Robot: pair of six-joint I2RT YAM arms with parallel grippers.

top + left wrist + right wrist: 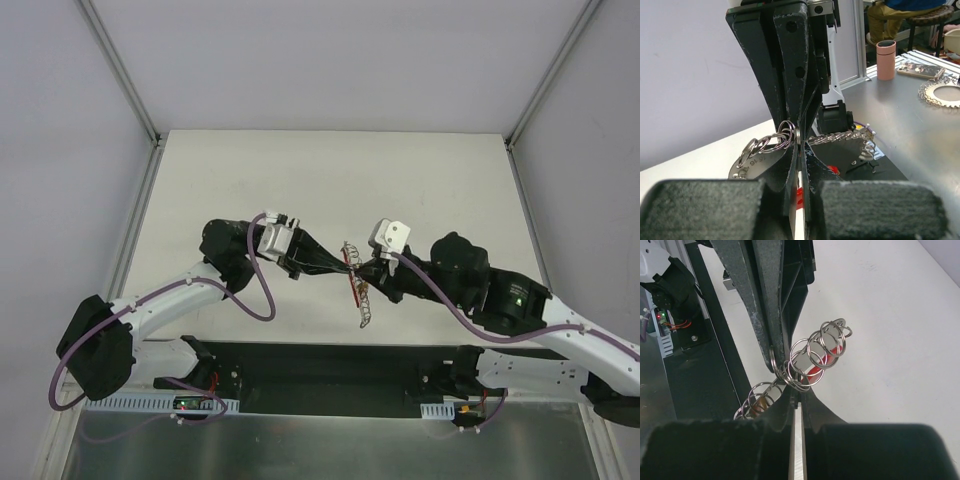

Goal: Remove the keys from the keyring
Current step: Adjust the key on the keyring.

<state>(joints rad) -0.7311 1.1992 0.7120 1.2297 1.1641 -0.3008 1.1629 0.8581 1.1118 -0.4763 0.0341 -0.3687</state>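
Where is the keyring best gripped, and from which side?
Probably the thin wire loop, pinched flat from either side. The keyring is held above the table between the left gripper and right gripper, both shut on it nose to nose; metal rings trail off on both sides of the grip.

We've got a plain white table (320,170) boxed in by pale walls (60,150), with a left post (120,70) of aluminium at the far left corner and a right post (555,70) at the far right. A black plate (330,368) runs along the near edge. Past the table there's a steel bench (910,130) holding a pink cup (885,60), a phone (920,70) just beside it, and a flat mesh ring (941,94) nearby. Further back a person (895,11) sits on a stool (929,17), head out of shot.
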